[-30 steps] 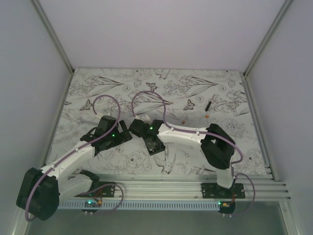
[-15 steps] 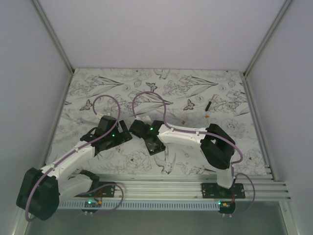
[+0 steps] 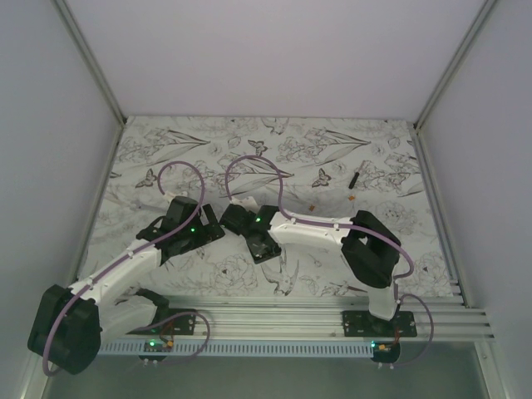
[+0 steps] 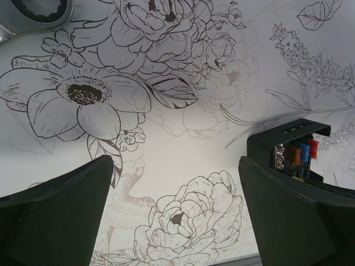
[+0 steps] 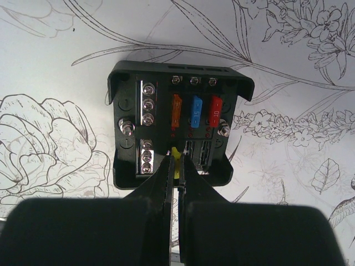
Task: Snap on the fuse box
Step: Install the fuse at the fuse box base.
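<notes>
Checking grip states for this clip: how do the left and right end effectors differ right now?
The left end effector stands wide open; the right end effector is shut. The left holds nothing, with only the floral table between its fingers; the right pinches a yellow fuse at the fuse box. Both have black fingers and sit close to the fuse box.

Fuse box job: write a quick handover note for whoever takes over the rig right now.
Left gripper: jaws wide open, empty, hovering over the table beside the fuse box.
Right gripper: jaws shut on a yellow fuse at the box's lower row.
Done: orange fuse, blue fuse and red fuse sit in the upper row.
Left: probably press the yellow fuse home, then release.
</notes>
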Controlling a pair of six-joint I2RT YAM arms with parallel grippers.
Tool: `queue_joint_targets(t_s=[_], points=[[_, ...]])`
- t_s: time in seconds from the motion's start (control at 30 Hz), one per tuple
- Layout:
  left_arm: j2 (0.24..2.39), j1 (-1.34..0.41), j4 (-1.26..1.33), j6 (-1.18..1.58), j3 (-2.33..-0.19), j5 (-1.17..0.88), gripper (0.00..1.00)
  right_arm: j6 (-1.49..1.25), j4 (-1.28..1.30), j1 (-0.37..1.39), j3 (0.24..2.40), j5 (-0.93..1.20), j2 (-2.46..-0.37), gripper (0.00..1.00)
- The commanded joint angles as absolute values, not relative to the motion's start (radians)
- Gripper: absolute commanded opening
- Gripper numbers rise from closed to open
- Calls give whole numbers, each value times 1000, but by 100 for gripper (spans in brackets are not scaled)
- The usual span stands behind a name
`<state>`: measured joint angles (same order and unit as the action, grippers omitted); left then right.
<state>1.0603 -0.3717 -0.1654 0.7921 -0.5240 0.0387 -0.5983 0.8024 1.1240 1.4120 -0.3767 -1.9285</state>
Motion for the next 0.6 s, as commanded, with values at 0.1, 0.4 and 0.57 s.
queue_joint_targets(t_s=[0.1, 0.4, 0.57], points=[[1062, -365, -198, 787, -507, 33, 100, -609, 761, 1141, 1401, -405, -1916, 0], [1059, -365, -198, 787, -506, 31, 100, -612, 758, 1142, 1397, -413, -1925, 0], [1060, -365, -199, 787, -506, 31, 100, -615, 758, 1146, 1392, -414, -1945, 0]])
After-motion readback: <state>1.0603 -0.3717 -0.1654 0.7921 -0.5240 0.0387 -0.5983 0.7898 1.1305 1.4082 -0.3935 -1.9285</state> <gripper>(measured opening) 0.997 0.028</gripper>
